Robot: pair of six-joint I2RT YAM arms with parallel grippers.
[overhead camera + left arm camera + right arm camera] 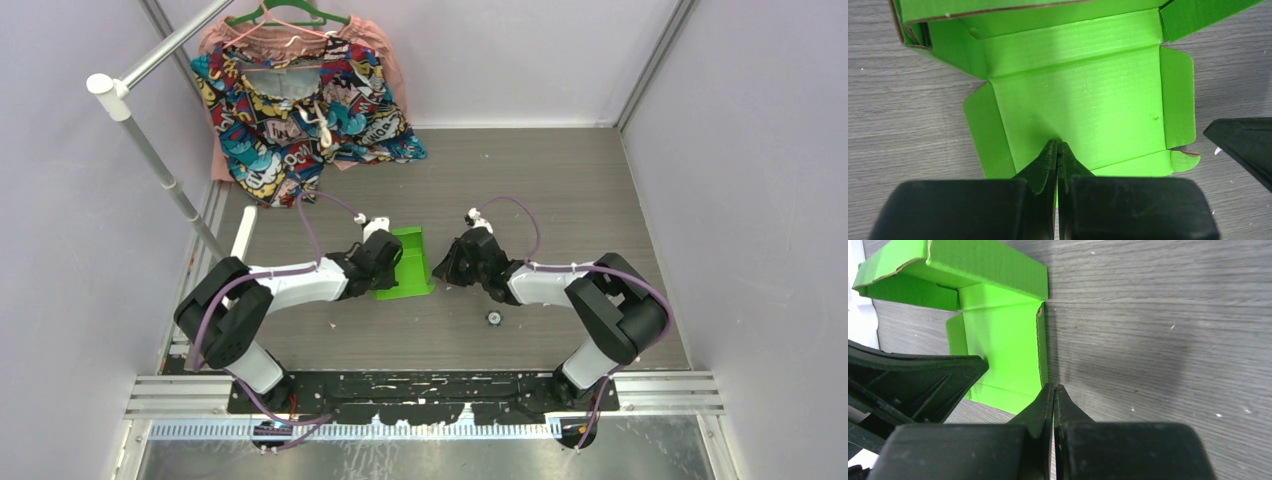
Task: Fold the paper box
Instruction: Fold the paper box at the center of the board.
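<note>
The paper box (408, 262) is a lime-green die-cut card lying on the grey table between the two grippers. Its far end is folded up into walls (998, 15). Its near panel (1083, 110) lies flat with narrow side flaps. My left gripper (1057, 145) is shut, and its tips rest over the near part of the flat panel. My right gripper (1053, 387) is shut with its tips at the card's right edge (1040, 355), beside the side flap. In the top view the left gripper (385, 258) is at the box's left side and the right gripper (447, 262) at its right side.
A colourful patterned garment (300, 110) hangs on a pink hanger at the back left, beside a white rail (150, 150). A small black round part (493, 318) lies on the table near the right arm. A white strip (243, 232) lies at the left edge.
</note>
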